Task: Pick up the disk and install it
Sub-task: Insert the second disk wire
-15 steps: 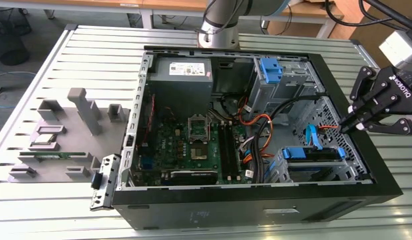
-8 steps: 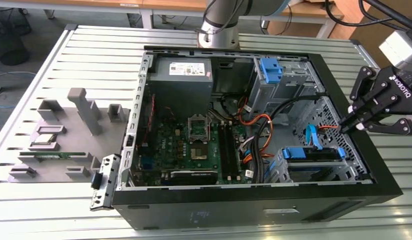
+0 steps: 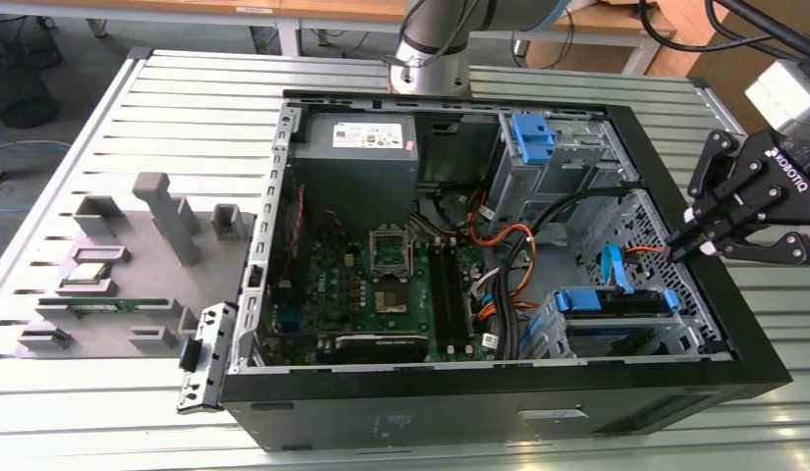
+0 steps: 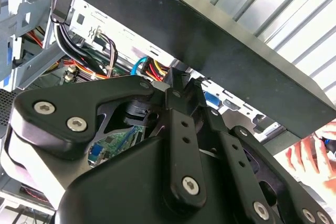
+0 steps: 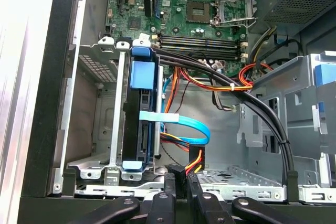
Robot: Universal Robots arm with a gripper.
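Observation:
The disk sits edge-on in its blue carrier frame inside the metal drive cage, at the open computer case's front corner on the exterior view's right. In the first wrist view the disk stands between the cage's rails, with a flat blue cable running off it. My gripper hangs just above the case's right wall, a little above and beside the disk. Its fingers are nearly shut with nothing between them, as both wrist views show it.
A taller blue bracket is fixed to the upper cage. Black, orange and red cables cross between motherboard and cages. A grey fixture with small parts lies on the exterior view's left. A person's hand is beyond the case wall.

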